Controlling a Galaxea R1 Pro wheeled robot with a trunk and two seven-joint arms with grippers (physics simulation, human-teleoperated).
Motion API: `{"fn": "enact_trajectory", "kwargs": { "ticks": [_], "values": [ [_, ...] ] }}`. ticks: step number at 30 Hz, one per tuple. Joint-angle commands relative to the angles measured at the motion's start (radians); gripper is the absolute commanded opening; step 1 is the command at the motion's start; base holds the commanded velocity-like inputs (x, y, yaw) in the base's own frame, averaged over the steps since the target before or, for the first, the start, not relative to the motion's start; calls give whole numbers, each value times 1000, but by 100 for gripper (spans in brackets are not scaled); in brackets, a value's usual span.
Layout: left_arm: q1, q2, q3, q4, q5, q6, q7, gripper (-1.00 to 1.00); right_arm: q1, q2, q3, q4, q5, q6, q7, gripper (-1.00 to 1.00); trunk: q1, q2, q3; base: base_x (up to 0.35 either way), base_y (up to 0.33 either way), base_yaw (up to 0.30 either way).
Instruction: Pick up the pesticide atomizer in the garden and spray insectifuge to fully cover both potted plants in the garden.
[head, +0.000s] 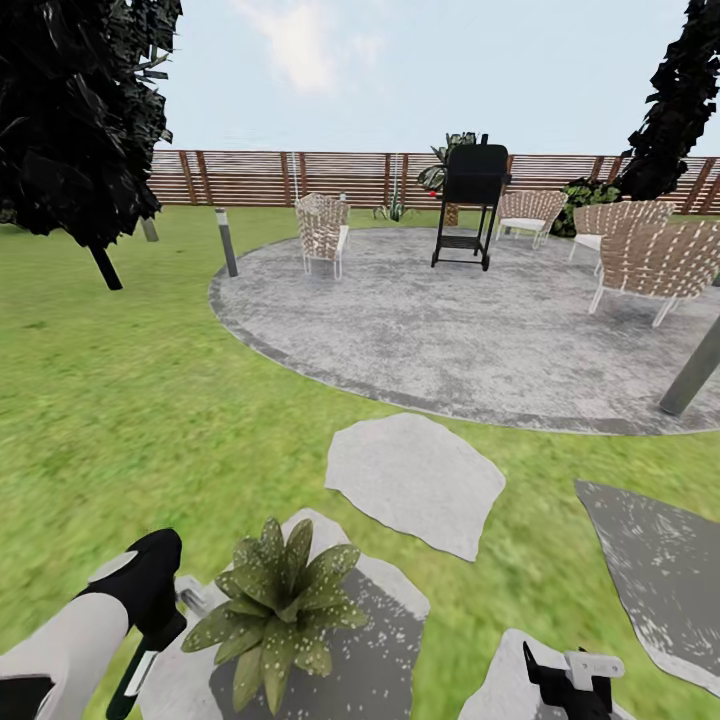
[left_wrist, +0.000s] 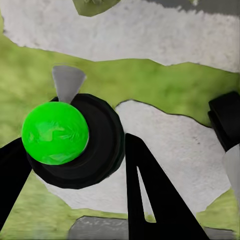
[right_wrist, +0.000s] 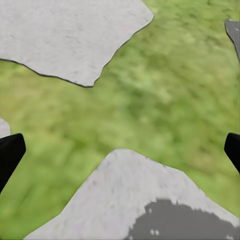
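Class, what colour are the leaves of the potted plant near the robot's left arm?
Green, dotted with fine whitish specks; the potted plant shows best in the head view.

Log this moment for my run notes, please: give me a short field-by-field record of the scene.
setting: lawn with grey stepping stones, round paved patio, slatted fence
patio items: black grill, wicker chairs
potted plant: on a stone, leaves dotted with whitish specks
left gripper: shut on the pesticide atomizer, beside the plant
right gripper: open, over grass and stone
second plant: not identified
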Motion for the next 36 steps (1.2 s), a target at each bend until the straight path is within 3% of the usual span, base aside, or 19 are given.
{"fn": "enact_trajectory", "kwargs": {
  "ticks": [1,4,11,15,18,30,34,36],
  "values": [
    [2,3,0,-1,-5,5,-8,-100,-1,0,-8,1,0,-3,10,100,0,0,-1,12,-3,0],
    [44,10,-3,-1,-6,-4,-7,-100,-1,0,-8,0,0,-3,10,100,0,0,-1,3,-1,0],
    [56,13,2,-11,-5,-33,-2,-100,-1,0,-8,2,0,-3,10,100,0,0,-1,0,0,0],
    [56,58,8,-19,0,-33,-1,-100,-1,0,-8,2,0,-3,10,100,0,0,-1,0,0,0],
    [56,72,10,-20,6,-33,-1,-100,-1,0,-8,2,0,-3,10,100,0,0,-1,0,0,0],
    [56,52,13,-18,12,-33,45,-100,-1,2,-8,2,0,-3,10,100,0,0,-1,85,0,70],
    [56,11,11,-14,12,-33,48,-100,-1,2,-8,2,0,-3,10,100,0,0,-1,2,0,206],
    [56,4,12,-19,12,-33,49,-100,-1,2,-8,2,0,-3,10,100,0,0,-1,0,0,41]
  ]
}}
